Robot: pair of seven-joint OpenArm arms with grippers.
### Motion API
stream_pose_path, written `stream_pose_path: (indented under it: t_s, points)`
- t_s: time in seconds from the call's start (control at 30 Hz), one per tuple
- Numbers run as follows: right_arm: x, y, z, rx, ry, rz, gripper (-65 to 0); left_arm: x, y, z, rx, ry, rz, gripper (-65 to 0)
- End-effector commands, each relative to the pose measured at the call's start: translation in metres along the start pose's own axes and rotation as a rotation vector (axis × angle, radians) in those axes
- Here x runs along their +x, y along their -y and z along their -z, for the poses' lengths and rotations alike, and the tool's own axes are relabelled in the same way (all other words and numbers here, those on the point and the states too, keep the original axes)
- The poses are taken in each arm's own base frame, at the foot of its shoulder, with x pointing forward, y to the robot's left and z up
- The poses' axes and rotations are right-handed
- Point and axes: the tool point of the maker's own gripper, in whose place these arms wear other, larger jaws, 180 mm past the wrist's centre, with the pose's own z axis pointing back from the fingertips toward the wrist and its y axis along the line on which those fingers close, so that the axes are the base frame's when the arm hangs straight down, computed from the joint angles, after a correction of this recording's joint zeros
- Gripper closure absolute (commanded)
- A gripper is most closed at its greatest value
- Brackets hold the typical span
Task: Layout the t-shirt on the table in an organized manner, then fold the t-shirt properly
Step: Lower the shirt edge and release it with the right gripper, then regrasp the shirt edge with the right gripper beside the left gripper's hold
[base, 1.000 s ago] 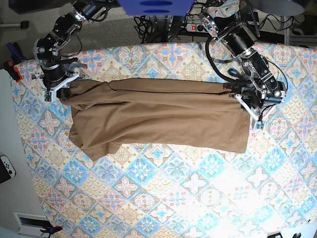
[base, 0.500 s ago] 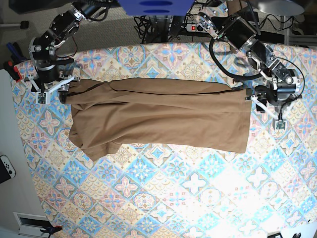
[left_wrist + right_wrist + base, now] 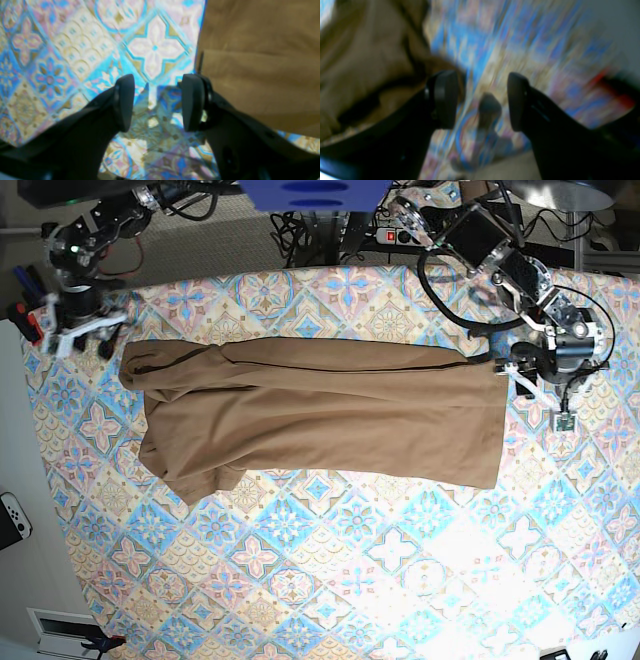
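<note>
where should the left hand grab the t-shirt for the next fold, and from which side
Probably the far corner of the t-shirt nearest the left hand, coming in from the bare table beside that short straight edge. The cloth lies flat there with a clean edge, so one finger could slide under it. The hand is open and empty, just off that edge.

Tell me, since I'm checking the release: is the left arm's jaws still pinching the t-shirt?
No: the left gripper jaws stand apart over bare table, with the t-shirt lying beside them.
</note>
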Motion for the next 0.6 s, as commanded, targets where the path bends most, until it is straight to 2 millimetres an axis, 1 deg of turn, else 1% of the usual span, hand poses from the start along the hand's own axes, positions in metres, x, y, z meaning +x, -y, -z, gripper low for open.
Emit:
stream_pose_path:
  t_s: [0.0,0.07,0.13,0.33,0.37,0.47,0.57]
  points:
    - [0.016,-0.002,-0.002,0.028,0.07,0.013,-30.2,0.016,-0.004,-0.005,0.015,0.056,-0.001,-30.2]
    - [0.012,-0.01,0.001,0.076,0.069,0.065,-30.2,0.016,-0.004,-0.005,0.015,0.056,-0.001,-30.2]
    - [0.003,-0.015,0.004,0.11,0.041,0.105,-30.2,0.016,-0.004,-0.005,0.015,0.056,-0.001,-30.2]
    - [-0.046,-0.032,0.02,0.21,-0.087,0.257,-30.3,0.017,-0.007,-0.005,0.022,0.056,0.003,-30.2]
    - [-0.054,-0.032,0.022,0.218,-0.111,0.27,-30.3,0.017,-0.007,-0.005,0.022,0.056,0.003,-30.2]
    - [-0.058,-0.02,0.026,0.215,-0.144,0.264,-30.2,0.016,-0.007,-0.005,0.022,0.055,0.003,-30.2]
    - [-0.05,-0.008,0.025,0.198,-0.136,0.235,-30.2,0.016,-0.007,-0.005,0.022,0.055,0.003,-30.2]
